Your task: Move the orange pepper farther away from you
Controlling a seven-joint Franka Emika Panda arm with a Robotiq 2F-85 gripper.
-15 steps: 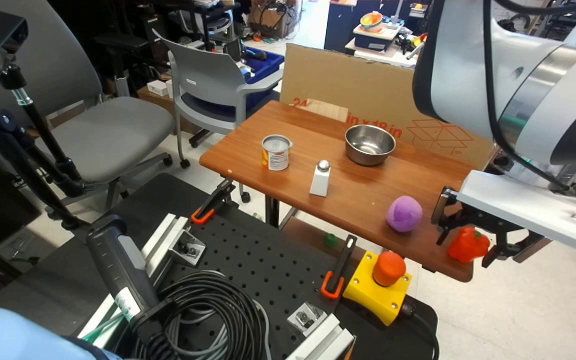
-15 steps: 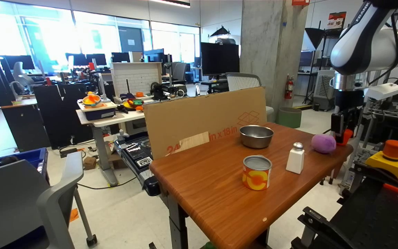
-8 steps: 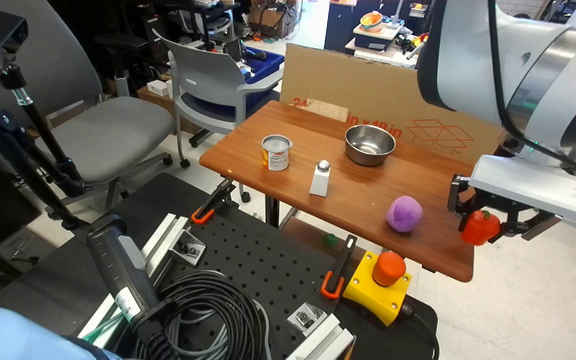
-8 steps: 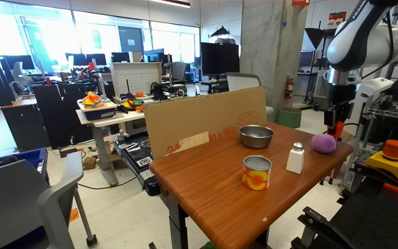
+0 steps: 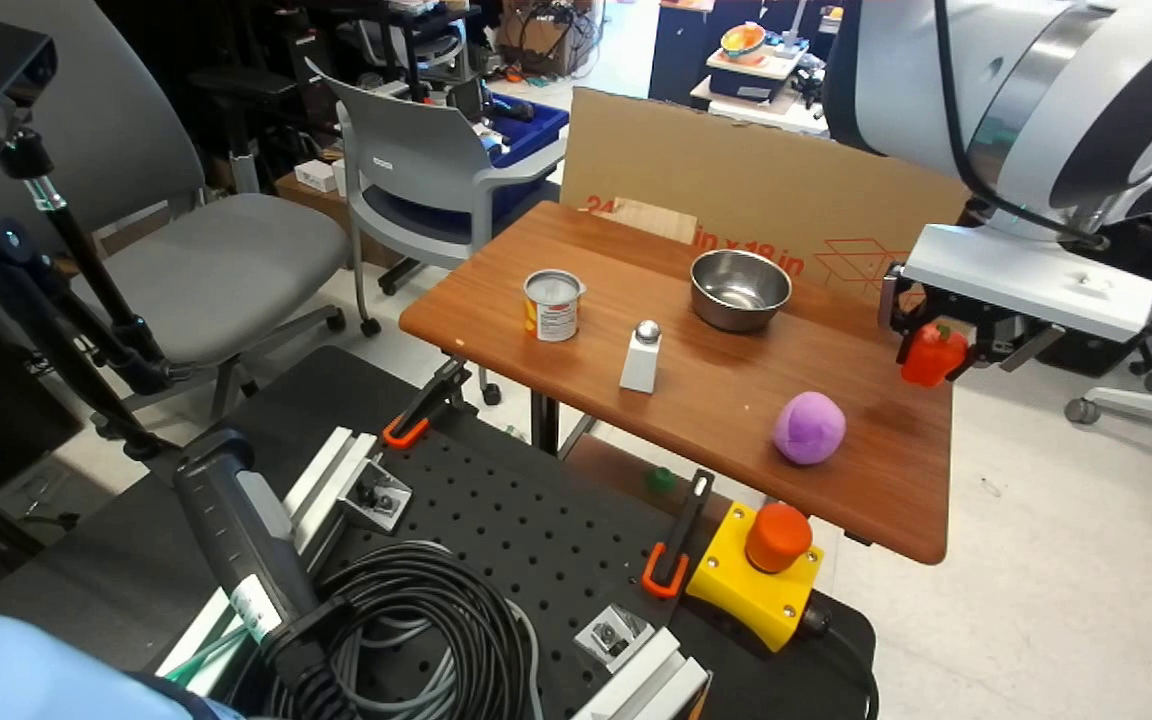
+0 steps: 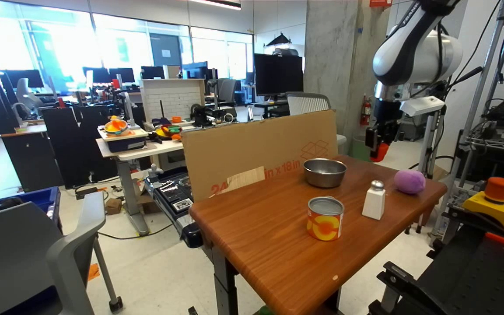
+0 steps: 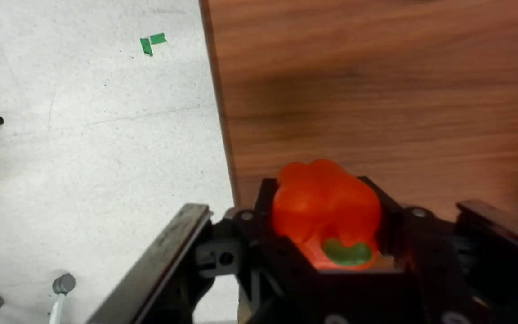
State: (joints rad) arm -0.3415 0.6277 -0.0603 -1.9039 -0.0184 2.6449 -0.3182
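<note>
The end effector (image 5: 933, 355) pinches the pepper (image 7: 326, 204), held up over the desk (image 6: 274, 236) near one edge. On the brown wood sit a ball (image 6: 410, 182), shaker (image 6: 373, 203), bowl (image 6: 324, 177) and can (image 6: 325, 225), with cardboard (image 6: 252, 144) along one long side; around are grey chairs (image 5: 416, 150), a pillar (image 6: 330, 78) and windows (image 6: 120, 39). A second ago the pepper was lower, near the ball; now it is higher and nearer the cardboard

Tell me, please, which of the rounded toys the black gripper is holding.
The squat orange-red pepper, held aloft; the round purple ball rests on the brown wooden table, ungripped.
</note>
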